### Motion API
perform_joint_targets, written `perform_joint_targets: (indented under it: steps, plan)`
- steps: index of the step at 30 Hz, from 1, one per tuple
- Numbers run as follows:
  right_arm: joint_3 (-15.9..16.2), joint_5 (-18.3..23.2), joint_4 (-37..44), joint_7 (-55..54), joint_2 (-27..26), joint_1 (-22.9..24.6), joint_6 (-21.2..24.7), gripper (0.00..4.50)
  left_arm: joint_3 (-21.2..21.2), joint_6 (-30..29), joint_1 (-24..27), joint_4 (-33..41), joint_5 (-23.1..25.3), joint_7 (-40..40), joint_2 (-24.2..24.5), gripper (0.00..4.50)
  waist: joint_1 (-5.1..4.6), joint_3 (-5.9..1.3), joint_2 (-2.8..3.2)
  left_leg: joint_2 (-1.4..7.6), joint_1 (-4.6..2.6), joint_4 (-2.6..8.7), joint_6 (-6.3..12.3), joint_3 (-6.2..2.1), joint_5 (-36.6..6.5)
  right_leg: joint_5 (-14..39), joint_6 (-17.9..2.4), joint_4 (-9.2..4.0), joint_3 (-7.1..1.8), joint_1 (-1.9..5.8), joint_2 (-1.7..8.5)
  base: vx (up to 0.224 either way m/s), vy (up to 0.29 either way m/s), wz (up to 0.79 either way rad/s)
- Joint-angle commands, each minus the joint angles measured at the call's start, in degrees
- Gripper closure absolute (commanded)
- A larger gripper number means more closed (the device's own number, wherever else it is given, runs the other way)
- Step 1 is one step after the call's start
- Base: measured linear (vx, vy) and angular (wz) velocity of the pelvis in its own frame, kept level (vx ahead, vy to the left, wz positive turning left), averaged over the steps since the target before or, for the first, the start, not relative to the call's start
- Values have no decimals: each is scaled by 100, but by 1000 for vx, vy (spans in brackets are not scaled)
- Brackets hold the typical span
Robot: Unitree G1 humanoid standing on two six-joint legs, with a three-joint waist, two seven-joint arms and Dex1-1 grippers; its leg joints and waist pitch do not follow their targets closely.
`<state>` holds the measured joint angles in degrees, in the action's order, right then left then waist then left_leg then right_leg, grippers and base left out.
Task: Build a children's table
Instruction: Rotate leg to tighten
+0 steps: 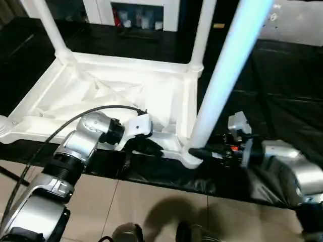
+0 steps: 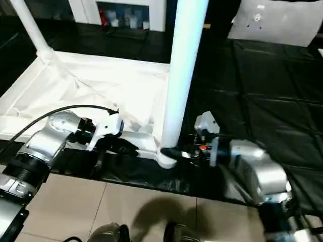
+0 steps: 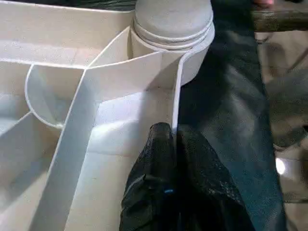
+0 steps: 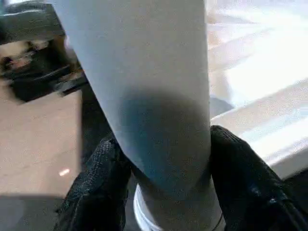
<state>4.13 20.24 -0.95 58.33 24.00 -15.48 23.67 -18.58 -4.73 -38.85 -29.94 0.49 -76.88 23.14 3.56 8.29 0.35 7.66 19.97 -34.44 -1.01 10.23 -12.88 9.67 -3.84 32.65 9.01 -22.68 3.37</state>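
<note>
1. The children's table (image 1: 116,96) is laid upside down at frame centre-left on the black tabletop (image 1: 282,91).
2. Three legs are seen standing in corner sockets; the near-left socket (image 1: 4,126) is judged unfilled.
3. The near-right leg (image 1: 222,75) is clasped at its base by the right end effector (image 4: 159,192).
4. The table's rim is pinched by the closed left end effector (image 3: 173,144).

Tabletop (image 1: 126,96) inverted; near-right leg (image 1: 222,75) in corner socket (image 1: 189,156).
</note>
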Motion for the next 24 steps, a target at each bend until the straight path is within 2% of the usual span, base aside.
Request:
perform_joint_targets:
  steps: [1, 2, 3, 4, 7, 11, 12, 14, 15, 16, 20, 22, 24]
  plan:
    - [253, 9, 144, -347, -312, 80, 258, 244, -54, -253, 1, 192, 5, 506, -369, 450, -44, -360, -79, 586, -54, 450, 321, -318, -832, 3355, 54, -724, -491, 324, 805, 0, 0, 0]
    - [220, -9, 180, -492, -391, 104, 294, 244, -37, -330, -9, 208, 12, 585, -407, 450, -54, -369, -33, 623, -43, 468, 360, -346, -763, 3048, -13, -695, -487, 338, 808, 0, 0, 0]
    - [199, -20, 225, -647, -457, 129, 332, 245, -24, -399, -18, 226, 29, 671, -439, 450, -80, -375, -42, 644, -21, 476, 384, -359, -746, 2891, -55, -676, -487, 345, 802, 0, 0, 0]
    - [166, -105, 260, -1046, -645, 165, 367, 246, 9, -571, -64, 230, 95, 913, -532, 450, -117, -383, -20, 689, -37, 484, 395, -369, -779, 2550, -239, -638, -524, 318, 833, 0, 0, 0]
    - [118, -284, 263, -1663, -951, 194, 373, 246, 83, -837, -143, 218, 192, 1308, -699, 450, -166, -391, -41, 667, -11, 472, 394, -353, -683, 2304, -460, -590, -553, 341, 855, 0, 0, 0]
    - [72, -510, 221, -2376, -1372, 171, 399, 249, 203, -1038, -278, 100, 297, 1870, -870, 450, -173, -391, -57, 644, 1, 459, 491, -331, -531, 2190, -505, -574, -562, 341, 839, 0, 0, 0]
    - [63, -593, 186, -2639, -1539, 142, 399, 249, 254, -1091, -335, 45, 341, 2085, -927, 450, -168, -384, -34, 650, -5, 461, 482, -334, -523, 2192, -513, -570, -564, 332, 839, 0, 0, 0]
    - [39, -721, 95, -3095, -1845, 62, 375, 249, 325, -1207, -402, 11, 412, 2390, -1014, 450, -190, -405, -62, 635, -5, 459, 458, -331, -490, 2209, -509, -576, -555, 334, 832, 0, 0, 0]
    - [33, -736, 76, -3153, -1886, 47, 367, 249, 333, -1220, -409, 9, 420, 2422, -1024, 450, -194, -416, -56, 624, 23, 453, 464, -334, -368, 2091, -522, -542, -562, 351, 835, 0, 0, 0]
    - [-9, -832, -45, -3534, -2139, -58, 330, 249, 383, -1296, -450, -8, 463, 2615, -1093, 450, -191, -422, -34, 634, 26, 448, 507, -330, -298, 1954, -549, -532, -570, 352, 841, 0, 0, 0]
    - [-55, -1216, -523, -4710, -2869, -451, 155, 249, 485, -1509, -541, -15, 631, 3302, -1314, 450, -247, -456, -9, 661, 26, 445, 475, -341, -200, 1467, -753, -452, -586, 342, 843, 0, 0, 0]
    - [-32, -1444, -718, -5210, -3121, -576, 38, 249, 552, -1622, -565, 8, 693, 3706, -1471, 450, -299, -432, 1, 663, 21, 456, 442, -330, -292, 1419, -837, -462, -588, 328, 829, 0, 0, 0]
    - [-35, -1593, -862, -5508, -3284, -657, -70, 250, 599, -1738, -567, 59, 694, 3893, -1599, 450, -298, -437, 12, 667, 25, 455, 451, -327, -293, 1311, -862, -440, -600, 345, 834, 0, 0, 0]
